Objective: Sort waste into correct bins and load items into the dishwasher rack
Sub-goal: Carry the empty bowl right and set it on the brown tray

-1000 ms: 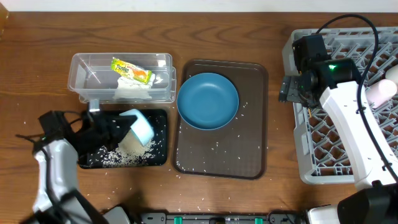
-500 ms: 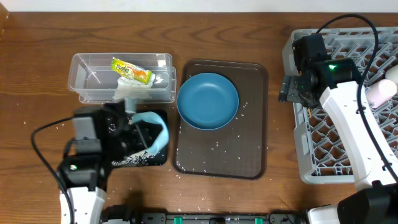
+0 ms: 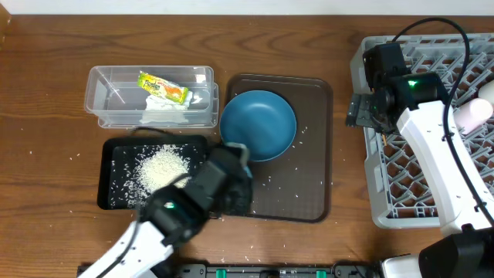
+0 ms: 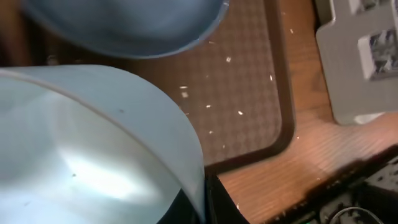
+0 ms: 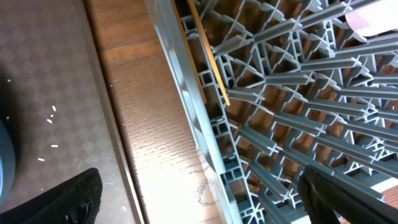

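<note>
Jaws on our left gripper pinch the rim of a bowl above the tray, our right gripper's stand spread by the rack, and we judge the bowl stiff, slick and breakable, best gripped at that rim.
</note>
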{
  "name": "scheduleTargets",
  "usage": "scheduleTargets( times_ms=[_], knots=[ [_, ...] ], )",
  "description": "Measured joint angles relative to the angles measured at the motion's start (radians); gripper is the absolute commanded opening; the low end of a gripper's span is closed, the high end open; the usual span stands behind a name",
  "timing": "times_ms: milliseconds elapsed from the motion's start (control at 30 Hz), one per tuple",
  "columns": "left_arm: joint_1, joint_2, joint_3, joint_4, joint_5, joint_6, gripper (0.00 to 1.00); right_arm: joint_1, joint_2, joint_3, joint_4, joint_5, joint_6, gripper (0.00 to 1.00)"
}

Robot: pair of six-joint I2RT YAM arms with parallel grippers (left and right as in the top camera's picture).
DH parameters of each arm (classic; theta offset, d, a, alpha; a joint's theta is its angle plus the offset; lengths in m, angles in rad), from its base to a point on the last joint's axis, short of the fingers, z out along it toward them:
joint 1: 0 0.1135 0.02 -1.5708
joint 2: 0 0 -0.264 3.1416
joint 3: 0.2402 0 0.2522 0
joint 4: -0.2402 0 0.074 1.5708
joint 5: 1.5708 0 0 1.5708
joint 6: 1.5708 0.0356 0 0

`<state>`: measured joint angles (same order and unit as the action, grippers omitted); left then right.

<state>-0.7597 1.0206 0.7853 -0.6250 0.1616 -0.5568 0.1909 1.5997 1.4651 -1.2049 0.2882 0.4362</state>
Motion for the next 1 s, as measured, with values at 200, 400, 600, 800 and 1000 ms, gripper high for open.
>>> scheduleTargets(
  times_ms=[200,400,600,800,1000],
  knots=[
    [-0.16,0.164,0.001,0.124,-0.08,-0.033,0.06,0.0,0.0,0.0,0.0,0.0,0.0,0.99],
    [-0.217,0.327,0.001,0.166,-0.098,-0.047,0.06,0.0,0.0,0.0,0.0,0.0,0.0,0.99],
    [-0.219,0.386,0.001,0.184,-0.111,-0.053,0.06,0.0,0.0,0.0,0.0,0.0,0.0,0.99],
    [-0.219,0.386,0.001,0.208,-0.14,-0.053,0.09,0.0,0.0,0.0,0.0,0.0,0.0,0.99],
    [-0.219,0.386,0.001,0.218,-0.15,-0.062,0.28,0.0,0.0,0.0,0.0,0.0,0.0,0.99]
  ],
)
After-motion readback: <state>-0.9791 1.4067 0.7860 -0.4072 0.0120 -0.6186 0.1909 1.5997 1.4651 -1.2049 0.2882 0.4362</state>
